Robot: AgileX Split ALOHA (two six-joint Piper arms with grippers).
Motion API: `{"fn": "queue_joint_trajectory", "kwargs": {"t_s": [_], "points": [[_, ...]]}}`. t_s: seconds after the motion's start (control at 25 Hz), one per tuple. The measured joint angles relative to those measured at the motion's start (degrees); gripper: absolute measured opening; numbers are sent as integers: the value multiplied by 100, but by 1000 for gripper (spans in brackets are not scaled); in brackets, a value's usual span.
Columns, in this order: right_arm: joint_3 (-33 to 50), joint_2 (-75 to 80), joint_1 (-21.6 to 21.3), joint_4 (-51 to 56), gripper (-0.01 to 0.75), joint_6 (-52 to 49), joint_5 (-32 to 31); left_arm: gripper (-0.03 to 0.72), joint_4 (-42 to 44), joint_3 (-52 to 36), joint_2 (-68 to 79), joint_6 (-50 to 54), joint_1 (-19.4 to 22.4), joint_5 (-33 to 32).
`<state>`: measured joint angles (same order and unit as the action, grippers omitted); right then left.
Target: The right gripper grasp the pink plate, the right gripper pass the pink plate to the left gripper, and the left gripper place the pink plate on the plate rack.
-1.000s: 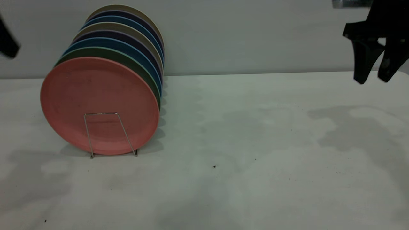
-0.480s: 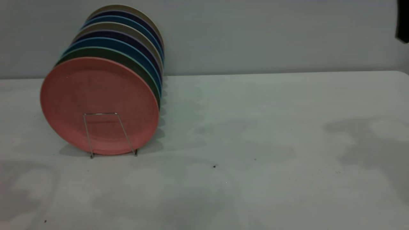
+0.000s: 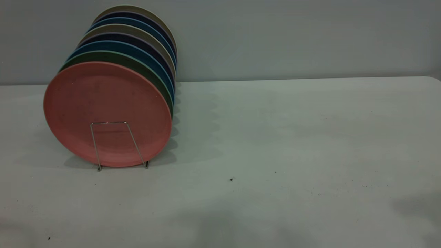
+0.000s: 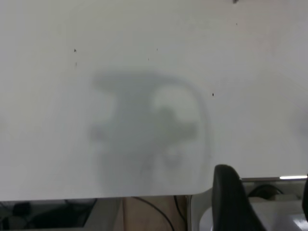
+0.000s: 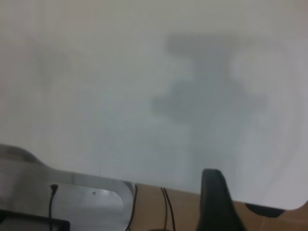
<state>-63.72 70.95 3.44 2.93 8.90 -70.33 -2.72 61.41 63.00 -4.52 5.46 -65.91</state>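
The pink plate (image 3: 103,100) stands upright at the front of the plate rack (image 3: 108,122), behind the rack's front wire loop. Neither gripper shows in the exterior view. In the left wrist view my left gripper (image 4: 269,204) hangs over the table's edge; one black finger (image 4: 231,202) shows, the other only as a sliver at the frame's border, far apart and empty. In the right wrist view my right gripper (image 5: 262,207) is also at a table edge; one black finger (image 5: 216,204) shows with a wide empty gap beside it.
Behind the pink plate stand a teal-green plate (image 3: 153,82) and several blue, dark purple and beige plates (image 3: 137,34). The white table (image 3: 275,137) runs to the right; the wall is behind. Frame parts and cables lie beyond the table edges.
The right gripper has moved up and out at the exterior view's upper right. The left silhouette has gone from the upper left. Their shadows have slid nearer the table's front edge. The plates have not moved.
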Motion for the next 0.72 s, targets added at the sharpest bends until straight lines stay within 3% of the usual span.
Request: {"fn": "queue_joint_trajectory", "kwargs": {"t_s": [0.72], "points": [[2153,-3965,0,172,483,69,-74,372,0,-2157,-3538,-197,0,-58]]}}
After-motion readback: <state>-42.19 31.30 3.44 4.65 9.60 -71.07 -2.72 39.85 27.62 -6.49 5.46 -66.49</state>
